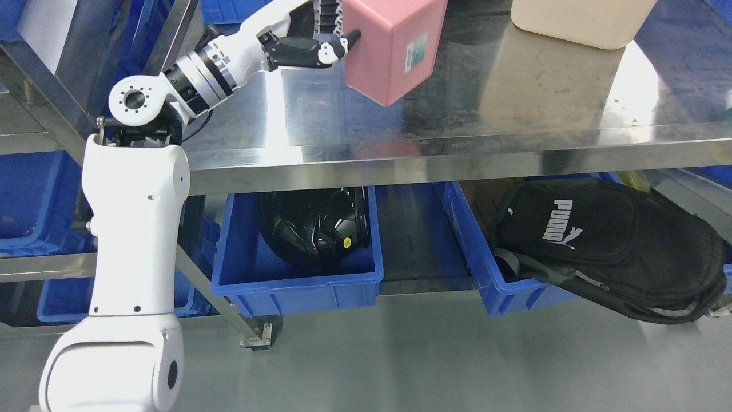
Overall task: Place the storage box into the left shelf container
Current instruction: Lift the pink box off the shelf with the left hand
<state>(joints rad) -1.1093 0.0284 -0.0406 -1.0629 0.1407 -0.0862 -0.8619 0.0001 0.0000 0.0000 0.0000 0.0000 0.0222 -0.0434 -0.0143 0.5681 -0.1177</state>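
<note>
Concrete floor point(412, 355) nearest, grey and bare. Left arm point(134, 240) rises from the lower left corner, white casing, elbow joint bent near the table edge, forearm running up and right over the steel.

Under the table: blue bin point(297, 283) holding a black helmet point(311, 226), small yellow sticker on its shell. To its right another blue bin point(503, 286) with a black Puma backpack point(606, 246) spilling out over its rim toward the right. More blue bins point(28, 194) on the shelf rack at far left.

Stainless steel table point(514, 109), shiny, reflections on top.

Left hand point(311, 40) at the top, closed around the pink storage box point(392, 43): thumb tip pressed on the box's left face, other fingers wrapped behind its top, partly cut off by the frame edge. Box held tilted, lifted off the table, one lower corner pointing down toward the steel surface. Long axis can't be judged, upper part out of frame. White barcode label on the right-facing side.

Cream storage box point(577, 23) sits on the table farther back at the right, well apart from the pink one, top cropped.

Right arm not visible.
</note>
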